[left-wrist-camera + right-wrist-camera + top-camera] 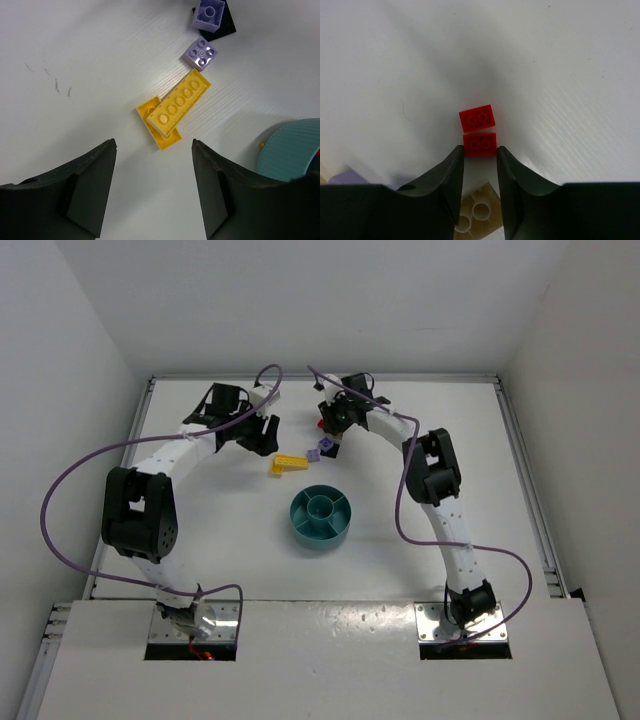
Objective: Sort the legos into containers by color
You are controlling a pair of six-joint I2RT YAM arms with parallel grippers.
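The right end effector [480,152] closes its fingertips on the nearer of two red legos [480,144] lying on the white table [200,530]. The left end effector [154,150] hangs open above two stacked yellow legos [172,110], with purple legos [200,53] beyond and the teal dish [320,517] nearby.

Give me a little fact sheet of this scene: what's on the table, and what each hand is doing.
dish: teal dish at the table's middle; its compartments look empty from above
yellow bricks: two, overlapping, on the table
purple bricks: two, just beyond the yellow ones
red bricks: two, side by side
beige brick: one, under the right hand
left hand: open, above the yellow bricks, holding nothing
right hand: fingers either side of the nearer red brick; grip not clear
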